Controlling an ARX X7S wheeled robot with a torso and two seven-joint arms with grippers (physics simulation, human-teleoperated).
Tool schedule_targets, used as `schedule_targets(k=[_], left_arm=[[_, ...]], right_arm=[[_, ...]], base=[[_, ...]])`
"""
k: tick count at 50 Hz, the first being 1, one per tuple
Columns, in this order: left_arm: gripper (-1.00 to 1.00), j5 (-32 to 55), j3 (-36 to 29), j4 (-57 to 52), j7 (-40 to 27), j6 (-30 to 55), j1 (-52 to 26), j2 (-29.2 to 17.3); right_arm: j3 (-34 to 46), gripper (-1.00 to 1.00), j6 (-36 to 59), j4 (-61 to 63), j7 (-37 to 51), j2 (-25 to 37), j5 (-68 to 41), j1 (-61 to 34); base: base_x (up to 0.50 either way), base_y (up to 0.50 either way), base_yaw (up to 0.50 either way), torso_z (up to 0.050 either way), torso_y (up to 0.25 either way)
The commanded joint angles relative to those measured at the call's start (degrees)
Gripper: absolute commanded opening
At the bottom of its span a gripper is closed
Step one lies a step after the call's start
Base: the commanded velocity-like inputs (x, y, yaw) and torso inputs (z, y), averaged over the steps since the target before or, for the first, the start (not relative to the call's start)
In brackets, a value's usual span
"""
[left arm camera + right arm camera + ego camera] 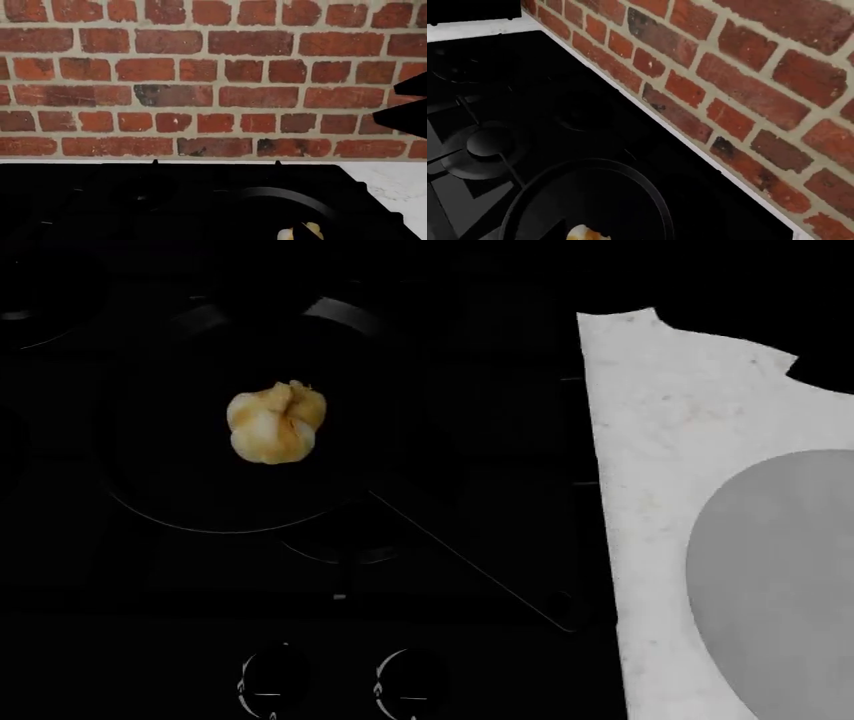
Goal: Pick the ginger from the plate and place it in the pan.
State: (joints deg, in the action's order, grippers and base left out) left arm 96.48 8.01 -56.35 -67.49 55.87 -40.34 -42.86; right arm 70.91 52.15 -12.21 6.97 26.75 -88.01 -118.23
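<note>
Jaws of neither arm show in the head view, so their state cannot be told. Left of centre there, the ginger (275, 422) already lies inside the pan (160, 502), well apart from the plate (781, 580) at lower right on the worktop (654, 420).

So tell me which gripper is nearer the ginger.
Right, probably. Only part of an arm shows in the head view; the ginger lies in the pan. Both wrist cameras catch it at their edge, but the pan looks larger from the right wrist.
</note>
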Motion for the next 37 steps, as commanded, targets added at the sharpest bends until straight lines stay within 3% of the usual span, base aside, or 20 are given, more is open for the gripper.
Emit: schedule_targets(k=[1,19,29,33,37], left_arm=[[1.00,0.9,0.2,-0.1,-0.7,-0.4,-0.5,-0.8],[1.00,5.3,-0.5,-1.1,-4.3,-1.9,-3.7,-2.4],[1.00,3.7,-0.2,-1.4,-3.8,-1.0,-3.2,-2.2],[1.00,-2.3,4.0,-1.4,3.3,-1.1,2.5,0.4],[1.00,-1.9,4.3,-1.3,2.7,-0.9,2.3,-0.7]], right_arm=[[-6.8,1.00,-0.5,20.7,20.2,12.8,-11.0,1.9],[-14.4,1.00,-15.7,49.2,45.5,30.0,-20.1,12.6],[-14.6,1.00,-27.2,58.2,49.0,38.4,-8.9,27.0],[-13.7,1.00,-29.6,60.2,50.9,40.1,-2.2,31.5],[-13.1,1.00,-31.6,62.1,52.4,41.0,0.5,34.5]], base=[[0.00,0.00,0.00,0.000,0.000],[0.00,0.00,0.00,0.000,0.000],[0.00,0.00,0.00,0.000,0.000],[0.00,0.00,0.00,0.000,0.000],[0.00,0.00,0.00,0.000,0.000]])
